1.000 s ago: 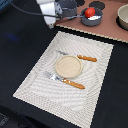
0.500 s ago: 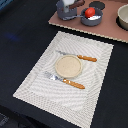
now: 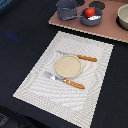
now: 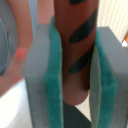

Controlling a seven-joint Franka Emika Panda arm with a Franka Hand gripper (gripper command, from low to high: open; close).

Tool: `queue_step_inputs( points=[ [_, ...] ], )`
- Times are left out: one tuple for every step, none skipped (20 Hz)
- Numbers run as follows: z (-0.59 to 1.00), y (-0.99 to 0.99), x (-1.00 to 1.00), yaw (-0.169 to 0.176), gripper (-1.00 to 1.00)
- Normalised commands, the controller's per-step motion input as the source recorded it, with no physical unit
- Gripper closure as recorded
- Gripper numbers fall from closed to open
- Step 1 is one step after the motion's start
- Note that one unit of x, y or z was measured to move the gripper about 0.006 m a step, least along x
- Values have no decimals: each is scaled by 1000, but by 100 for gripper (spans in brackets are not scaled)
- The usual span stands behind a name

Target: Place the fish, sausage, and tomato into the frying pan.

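Two green-padded fingers of the end effector press against either side of the sausage, a reddish-brown rod with dark slanted marks, which stands lengthwise between them in the wrist view; the end effector is clamped on it. Beside the fingers in that view a pale curved rim and a small red blur show, too soft to name. The exterior view does not show the arm or end effector at all. In that view, the frying pan sits on a pinkish-brown board at the far side of the dark worktop, with the tomato inside it and a pale flat shape next to the tomato, likely the fish, though it is too small to be sure. A taller grey pot stands just beside the pan toward the exterior view's left, and a beige bowl sits at the board's right end. Nearer the camera a striped placemat carries a tan plate, with an orange-handled knife on its far side and an orange-handled fork on its near side.
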Motion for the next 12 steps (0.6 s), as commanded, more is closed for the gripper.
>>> queue_step_inputs(
  points=[
    [0, 437, 889, 0, 100],
    [0, 369, 763, -1, 100],
    [-66, 277, 586, -10, 100],
    [-151, 157, 394, -14, 100],
    [-169, 189, 377, -17, 100],
    [-134, 257, 449, -13, 100],
    [-140, 283, 454, -10, 100],
    [-129, 309, 446, -7, 100],
    [-117, 323, 400, 0, 100],
    [-109, 371, 331, 0, 100],
    [-91, 397, 349, 0, 100],
    [-111, 380, 380, 0, 100]
  ],
)
